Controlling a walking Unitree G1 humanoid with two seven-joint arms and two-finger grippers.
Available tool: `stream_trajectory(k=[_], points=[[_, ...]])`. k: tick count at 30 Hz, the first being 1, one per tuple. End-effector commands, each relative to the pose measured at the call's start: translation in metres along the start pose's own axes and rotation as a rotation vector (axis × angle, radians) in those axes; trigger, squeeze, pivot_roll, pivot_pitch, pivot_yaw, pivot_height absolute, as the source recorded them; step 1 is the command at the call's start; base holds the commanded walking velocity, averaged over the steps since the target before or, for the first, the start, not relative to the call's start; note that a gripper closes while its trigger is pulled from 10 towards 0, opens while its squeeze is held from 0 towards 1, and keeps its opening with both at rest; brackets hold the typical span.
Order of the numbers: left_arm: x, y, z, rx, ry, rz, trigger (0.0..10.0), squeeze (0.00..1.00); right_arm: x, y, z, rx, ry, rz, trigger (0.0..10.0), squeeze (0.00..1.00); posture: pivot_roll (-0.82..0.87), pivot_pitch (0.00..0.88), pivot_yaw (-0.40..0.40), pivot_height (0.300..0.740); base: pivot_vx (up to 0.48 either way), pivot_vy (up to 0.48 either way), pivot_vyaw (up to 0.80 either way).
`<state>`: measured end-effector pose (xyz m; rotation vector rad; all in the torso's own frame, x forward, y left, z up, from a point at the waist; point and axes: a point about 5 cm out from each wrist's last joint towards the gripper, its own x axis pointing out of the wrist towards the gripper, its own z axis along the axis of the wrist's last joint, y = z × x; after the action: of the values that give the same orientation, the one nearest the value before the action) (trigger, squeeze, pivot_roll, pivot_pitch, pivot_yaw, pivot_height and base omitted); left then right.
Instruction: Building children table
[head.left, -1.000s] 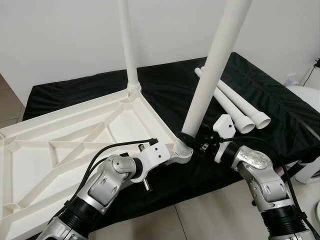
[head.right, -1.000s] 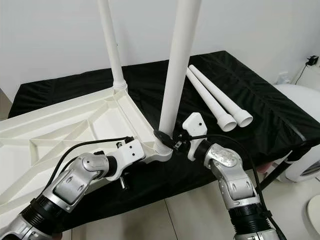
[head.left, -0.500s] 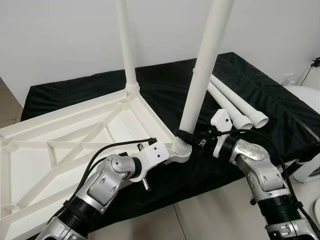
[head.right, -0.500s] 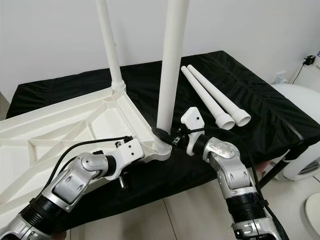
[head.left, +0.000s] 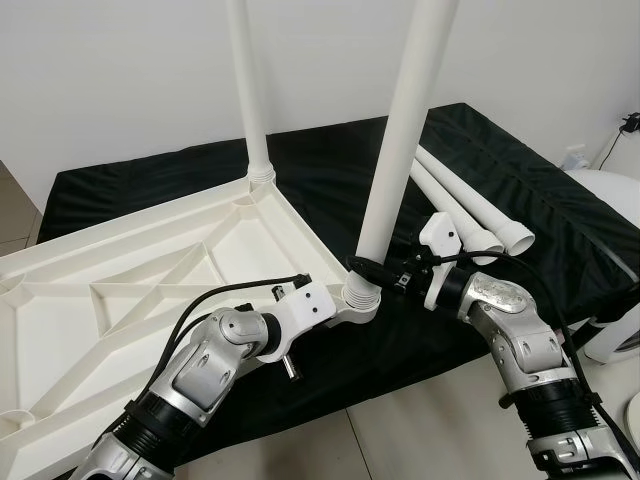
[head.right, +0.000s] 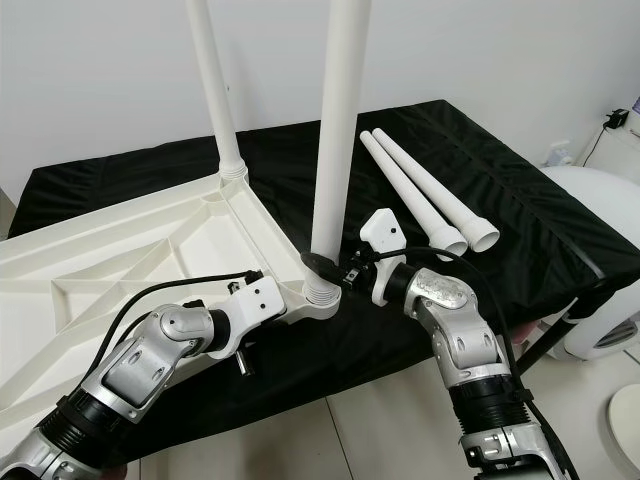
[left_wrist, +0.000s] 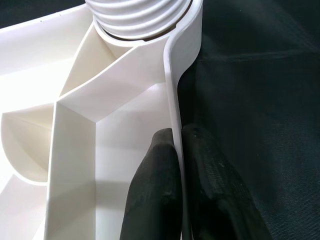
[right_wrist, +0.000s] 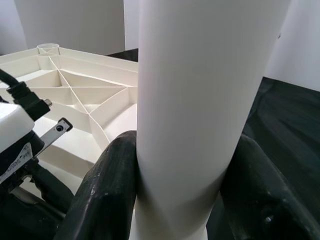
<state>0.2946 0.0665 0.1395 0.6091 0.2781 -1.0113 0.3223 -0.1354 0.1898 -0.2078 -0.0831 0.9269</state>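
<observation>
Two grippers work at the near corner of the upturned white tabletop (head.left: 150, 260) on the black cloth (head.left: 560, 230): the left gripper (left_wrist: 175, 165) pinches its rim, the right gripper (right_wrist: 185, 190) clasps the standing leg (head.left: 395, 150). Farther off, another upright leg (head.left: 250, 100) and two loose legs (head.left: 480, 215) lie.

1. A worktop (head.left: 560, 240) covered by a black cloth (head.left: 330, 170) stands against a white wall, above a light tiled floor (head.left: 420, 440).
2. An upturned white tabletop (head.left: 150, 290) with ribbed underside lies on the left part, running past the left edge, one corner near the front edge.
3. Two loose white legs (head.left: 480, 215) lie side by side, touching, toward the right, their flared ends pointing at the front right corner.
4. The cloth hangs over the front edge.
</observation>
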Motion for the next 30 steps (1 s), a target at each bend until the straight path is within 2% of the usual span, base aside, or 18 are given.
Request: stream_trajectory(k=[1,7,12,23,30], points=[[-0.007,0.009,0.020,0.061,-0.086,0.070,10.0,0.00,-0.006,0.005,-0.043,0.113,0.175,-0.036,10.0,0.00,-0.11,0.090,0.049,0.740,0.000,0.000,0.00],[-0.008,0.009,0.020,0.058,-0.085,0.074,10.0,0.00,-0.003,0.007,-0.040,0.109,0.150,-0.048,10.0,0.00,-0.10,0.088,0.043,0.740,0.000,0.000,0.00],[-0.008,0.008,0.020,0.053,-0.087,0.077,10.0,0.00,0.001,0.016,-0.036,0.106,0.115,-0.064,10.0,0.00,-0.11,0.082,0.040,0.740,0.000,0.000,0.00],[-0.006,0.007,0.021,0.053,-0.093,0.076,10.0,0.00,0.004,0.031,-0.035,0.101,0.111,-0.050,10.0,0.00,-0.11,0.077,0.040,0.740,0.000,0.000,0.00],[-0.007,0.008,0.021,0.053,-0.093,0.077,10.0,0.00,0.008,0.034,-0.033,0.103,0.113,-0.062,10.0,0.00,-0.11,0.077,0.040,0.740,0.000,0.000,0.00]])
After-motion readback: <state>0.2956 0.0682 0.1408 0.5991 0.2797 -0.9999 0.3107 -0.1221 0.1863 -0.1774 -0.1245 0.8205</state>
